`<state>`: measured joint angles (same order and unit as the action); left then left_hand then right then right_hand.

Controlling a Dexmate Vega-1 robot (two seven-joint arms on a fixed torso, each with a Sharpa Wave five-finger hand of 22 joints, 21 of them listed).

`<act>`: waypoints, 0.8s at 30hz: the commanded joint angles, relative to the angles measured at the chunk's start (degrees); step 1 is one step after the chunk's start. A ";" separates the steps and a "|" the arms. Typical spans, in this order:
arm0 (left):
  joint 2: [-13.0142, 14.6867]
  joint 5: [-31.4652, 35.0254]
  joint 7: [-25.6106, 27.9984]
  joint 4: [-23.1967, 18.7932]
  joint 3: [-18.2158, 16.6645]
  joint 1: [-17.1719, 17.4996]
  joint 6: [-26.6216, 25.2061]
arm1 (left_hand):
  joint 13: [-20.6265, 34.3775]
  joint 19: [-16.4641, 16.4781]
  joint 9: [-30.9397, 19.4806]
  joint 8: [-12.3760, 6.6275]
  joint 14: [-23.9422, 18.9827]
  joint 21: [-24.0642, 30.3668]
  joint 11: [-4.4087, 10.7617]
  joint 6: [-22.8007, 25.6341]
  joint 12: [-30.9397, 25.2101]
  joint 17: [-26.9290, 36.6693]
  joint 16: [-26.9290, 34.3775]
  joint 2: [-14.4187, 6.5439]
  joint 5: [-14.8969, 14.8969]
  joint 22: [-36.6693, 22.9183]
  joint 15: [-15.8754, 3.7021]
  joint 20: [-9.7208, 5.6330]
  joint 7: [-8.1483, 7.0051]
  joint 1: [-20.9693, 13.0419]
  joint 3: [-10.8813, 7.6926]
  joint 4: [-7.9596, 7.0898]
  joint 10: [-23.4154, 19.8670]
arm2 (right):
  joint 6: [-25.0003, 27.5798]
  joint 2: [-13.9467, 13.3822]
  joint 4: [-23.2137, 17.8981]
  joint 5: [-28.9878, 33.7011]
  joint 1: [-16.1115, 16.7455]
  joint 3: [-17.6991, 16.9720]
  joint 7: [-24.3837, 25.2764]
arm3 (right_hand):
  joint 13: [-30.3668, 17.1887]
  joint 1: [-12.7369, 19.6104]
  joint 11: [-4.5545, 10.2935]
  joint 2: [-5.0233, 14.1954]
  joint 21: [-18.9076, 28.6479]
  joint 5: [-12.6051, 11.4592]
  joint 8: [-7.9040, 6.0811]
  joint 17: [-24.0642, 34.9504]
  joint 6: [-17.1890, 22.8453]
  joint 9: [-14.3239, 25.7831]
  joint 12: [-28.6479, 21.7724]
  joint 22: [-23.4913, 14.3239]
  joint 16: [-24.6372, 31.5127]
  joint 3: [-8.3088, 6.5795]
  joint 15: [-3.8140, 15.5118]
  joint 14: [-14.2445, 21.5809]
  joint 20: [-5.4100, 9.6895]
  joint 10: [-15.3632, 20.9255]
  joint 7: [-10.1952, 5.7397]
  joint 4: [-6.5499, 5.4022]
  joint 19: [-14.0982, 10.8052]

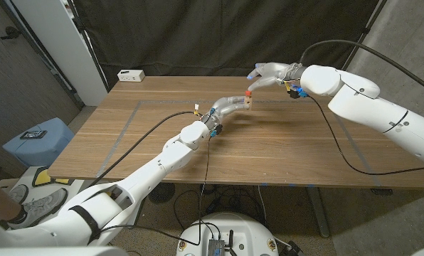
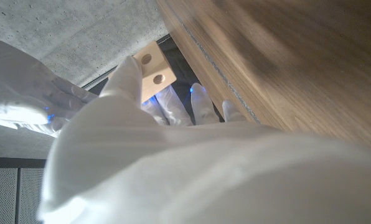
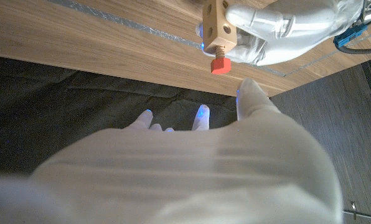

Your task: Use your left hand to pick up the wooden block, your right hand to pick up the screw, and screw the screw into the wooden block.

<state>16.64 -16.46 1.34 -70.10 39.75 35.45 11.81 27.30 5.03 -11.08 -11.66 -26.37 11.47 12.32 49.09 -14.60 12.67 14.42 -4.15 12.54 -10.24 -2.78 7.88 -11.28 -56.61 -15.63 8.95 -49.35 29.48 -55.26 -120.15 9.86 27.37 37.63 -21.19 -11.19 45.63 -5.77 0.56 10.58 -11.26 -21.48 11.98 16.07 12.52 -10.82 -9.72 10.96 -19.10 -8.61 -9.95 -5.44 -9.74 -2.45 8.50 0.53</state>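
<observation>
Just above the middle of the head view, I am holding the small pale wooden block with round holes in its faces (image 1: 248,102) clear of the long wooden bench (image 1: 283,153) in my left hand (image 1: 230,107). Its fingers are wrapping the block's far end, leaving the near faces bare. In the right wrist view the red-headed screw with a short threaded shank (image 3: 220,63) is standing out of the block's end, its shank partly sunk in a hole and its red head still proud of the wood.

My right hand (image 1: 271,73) is hovering just up and right of the block in the head view, fingers spread and holding nothing. In its own wrist view its fingertips (image 3: 202,114) are pointing toward the screw head with open air between.

I judge the block to be light, stiff and dry enough to grip firmly without crushing. Its flat sides are giving my left fingers good purchase, so that hold should stay on the end away from the screw. The screw head looks small, smooth and probably plastic, so it may slip. I would be taking it by its rim between thumb and a fingertip, keeping the pinch square to the shank so the thread does not bind or tilt in the hole.
</observation>
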 commanded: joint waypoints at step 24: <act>-1.65 2.15 1.16 1.51 1.43 -1.32 -0.20 | 4.55 0.12 -0.10 -0.22 -0.58 0.27 0.38 1.15 -0.37 0.15 -0.04 -0.58 0.24 -0.29 -4.52 0.33 0.48 -0.35 -0.18 -0.26 -0.65 | 4.72 0.47 -0.50 10.05 -5.94 4.88 -13.30 | -0.19 1.23 -0.70 0.13 0.00 0.31 1.04 -0.20 -1.86 0.26 0.22 -0.18 -0.28 -0.73 -0.89 -6.17 0.04 -6.80 0.16 0.53 1.57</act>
<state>15.96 -15.05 2.18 -69.98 40.59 35.09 11.46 27.30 5.03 -11.03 -11.71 -26.37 11.47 12.34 49.18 -14.60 12.66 14.42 -3.88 12.53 -10.24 -2.78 7.88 -11.37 -56.93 -15.61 8.97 -49.32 33.57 -54.93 -121.17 17.03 22.36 41.52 -31.67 -11.20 46.48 -5.95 0.77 10.58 -11.01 -20.53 11.71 14.48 12.67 -10.82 -9.72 10.96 -19.58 -9.33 -9.83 -5.43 -9.94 -2.18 8.98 1.75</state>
